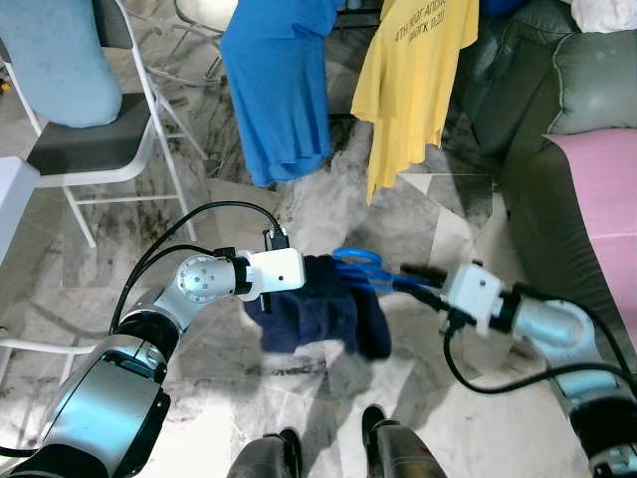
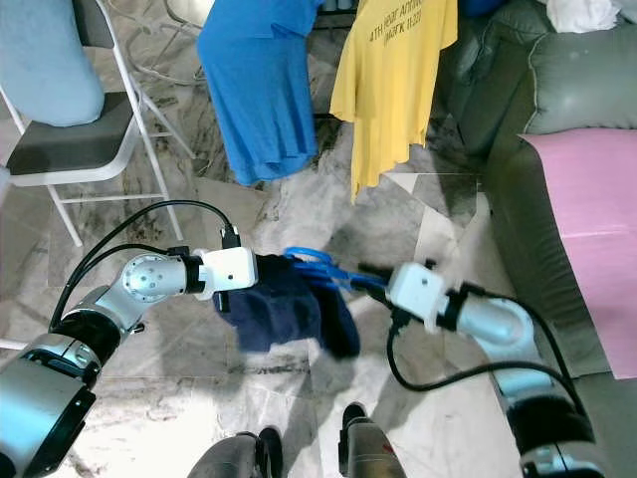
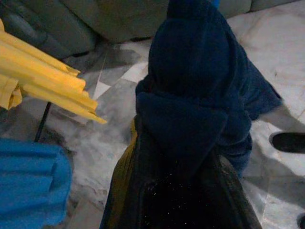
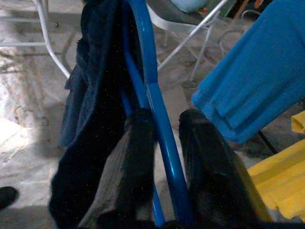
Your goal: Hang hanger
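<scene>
A blue plastic hanger point(image 1: 360, 263) is held low over the marble floor between my two arms, with a navy garment point(image 1: 317, 317) draped over it and sagging down. My right gripper point(image 1: 412, 276) is open around the hanger; in the right wrist view the blue bar point(image 4: 161, 125) runs between its black fingers point(image 4: 138, 143). From the other side, my left gripper point(image 1: 307, 273) reaches into the navy cloth point(image 3: 200, 95) and is shut on a fold of it, its fingertips covered by the fabric.
A blue shirt point(image 1: 279, 80) and a yellow T-shirt point(image 1: 413, 70) hang ahead of me. A white folding chair point(image 1: 90, 149) stands at the left. A grey-green sofa point(image 1: 537, 159) with a pink cover point(image 1: 605, 199) lines the right. My feet point(image 1: 383, 438) are below.
</scene>
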Controlling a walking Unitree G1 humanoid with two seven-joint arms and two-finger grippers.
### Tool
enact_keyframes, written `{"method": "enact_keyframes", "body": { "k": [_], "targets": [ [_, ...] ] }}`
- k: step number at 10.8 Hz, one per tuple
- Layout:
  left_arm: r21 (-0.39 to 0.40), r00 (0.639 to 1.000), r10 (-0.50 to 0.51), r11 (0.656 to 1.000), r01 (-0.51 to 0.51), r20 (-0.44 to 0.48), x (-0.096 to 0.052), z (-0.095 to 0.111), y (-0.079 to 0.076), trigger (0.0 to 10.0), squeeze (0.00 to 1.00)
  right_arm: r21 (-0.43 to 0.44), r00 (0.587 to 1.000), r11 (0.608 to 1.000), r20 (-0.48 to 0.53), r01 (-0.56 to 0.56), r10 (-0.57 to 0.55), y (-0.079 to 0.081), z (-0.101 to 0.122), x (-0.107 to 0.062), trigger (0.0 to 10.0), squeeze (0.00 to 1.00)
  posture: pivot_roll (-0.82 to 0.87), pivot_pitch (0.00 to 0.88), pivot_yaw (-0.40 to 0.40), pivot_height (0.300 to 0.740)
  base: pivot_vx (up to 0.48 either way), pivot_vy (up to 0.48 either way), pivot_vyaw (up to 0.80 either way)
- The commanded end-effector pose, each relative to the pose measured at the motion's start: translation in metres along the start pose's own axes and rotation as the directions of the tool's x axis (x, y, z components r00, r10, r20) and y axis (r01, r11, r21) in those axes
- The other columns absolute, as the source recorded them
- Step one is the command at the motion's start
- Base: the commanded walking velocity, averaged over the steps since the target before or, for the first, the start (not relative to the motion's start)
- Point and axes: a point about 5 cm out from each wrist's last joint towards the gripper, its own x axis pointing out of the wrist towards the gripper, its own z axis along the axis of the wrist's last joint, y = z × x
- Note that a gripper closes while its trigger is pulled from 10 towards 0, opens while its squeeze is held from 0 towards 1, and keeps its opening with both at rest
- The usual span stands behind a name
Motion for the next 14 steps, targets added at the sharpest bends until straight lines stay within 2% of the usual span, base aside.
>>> {"method": "enact_keyframes", "body": {
  "k": [1, 2, 4, 5, 6, 8, 9, 10, 11, 12, 13, 14],
  "targets": [
    [-0.032, 0.997, 0.056, 0.998, -0.058, -0.061, -0.011, -0.013, 0.004, 0.0, 0.00, -0.015, 1.000, 1.000, -0.013, -0.003, 0.002, 0.002, -0.003, -0.002, 10.0, 1.00, -0.08, 0.268, 0.131, 0.740, 0.000, 0.000, 0.00],
    [-0.041, 0.993, 0.062, 0.997, -0.066, -0.102, -0.014, -0.020, -0.001, 0.0, 0.00, -0.074, 0.998, 0.997, -0.058, 0.031, -0.036, -0.012, -0.005, -0.007, 10.0, 1.00, -0.07, 0.264, 0.131, 0.740, 0.000, 0.000, 0.00],
    [-0.055, 0.984, 0.081, 0.994, -0.090, -0.156, -0.021, -0.030, -0.003, 0.0, 0.00, -0.138, 0.989, 0.987, -0.102, 0.089, -0.103, -0.029, -0.006, -0.017, 10.0, 1.00, -0.08, 0.261, 0.130, 0.740, 0.000, 0.000, 0.00],
    [-0.069, 0.977, 0.102, 0.991, -0.117, -0.185, -0.025, -0.036, -0.004, 0.0, 0.00, -0.170, 0.978, 0.973, -0.112, 0.157, -0.177, -0.042, -0.005, -0.027, 10.0, 1.00, -0.08, 0.256, 0.127, 0.740, 0.000, 0.000, 0.00],
    [-0.072, 0.974, 0.111, 0.989, -0.127, -0.195, -0.027, -0.038, -0.004, 0.0, 0.00, -0.184, 0.972, 0.966, -0.116, 0.182, -0.206, -0.046, -0.004, -0.030, 10.0, 1.00, -0.08, 0.256, 0.127, 0.740, 0.000, 0.000, 0.00],
    [-0.099, 0.954, 0.191, 0.971, -0.218, -0.233, -0.037, -0.044, 0.004, 0.0, 0.00, -0.179, 0.926, 0.914, -0.035, 0.364, -0.376, -0.051, 0.006, -0.035, 10.0, 1.00, -0.08, 0.260, 0.135, 0.740, 0.000, 0.000, 0.00],
    [-0.157, 0.936, 0.265, 0.939, -0.305, -0.232, -0.042, -0.045, 0.012, 0.0, 0.00, -0.101, 0.883, 0.878, 0.006, 0.468, -0.470, -0.048, 0.009, -0.036, 10.0, 1.00, -0.08, 0.261, 0.136, 0.740, 0.000, 0.000, 0.00],
    [-0.235, 0.915, 0.336, 0.892, -0.386, -0.225, -0.046, -0.046, 0.017, 0.0, 0.00, 0.003, 0.834, 0.834, 0.034, 0.551, -0.551, -0.040, 0.009, -0.037, 10.0, 1.00, -0.08, 0.262, 0.140, 0.740, 0.000, 0.000, 0.00],
    [-0.301, 0.898, 0.376, 0.850, -0.433, -0.229, -0.048, -0.049, 0.017, 0.0, 0.00, 0.086, 0.802, 0.801, 0.035, 0.592, -0.596, -0.031, 0.007, -0.037, 10.0, 1.00, -0.09, 0.260, 0.138, 0.740, 0.000, 0.000, 0.00],
    [-0.389, 0.878, 0.416, 0.788, -0.477, -0.236, -0.047, -0.052, 0.015, 0.0, 0.00, 0.187, 0.774, 0.761, 0.006, 0.622, -0.634, -0.017, 0.000, -0.036, 10.0, 1.00, -0.09, 0.259, 0.134, 0.740, 0.000, 0.000, 0.00],
    [-0.512, 0.887, 0.435, 0.732, -0.449, -0.156, -0.041, -0.045, 0.016, 0.0, 0.00, 0.307, 0.788, 0.733, -0.115, 0.607, -0.605, 0.007, -0.018, -0.025, 10.0, 1.00, -0.09, 0.255, 0.122, 0.740, 0.000, 0.000, 0.00],
    [-0.530, 0.912, 0.405, 0.760, -0.375, -0.065, -0.035, -0.035, 0.017, 0.0, 0.00, 0.323, 0.787, 0.719, -0.199, 0.615, -0.584, 0.014, -0.029, -0.019, 10.0, 0.27, -0.09, 0.252, 0.113, 0.740, 0.000, 0.000, 0.00]
  ]
}}
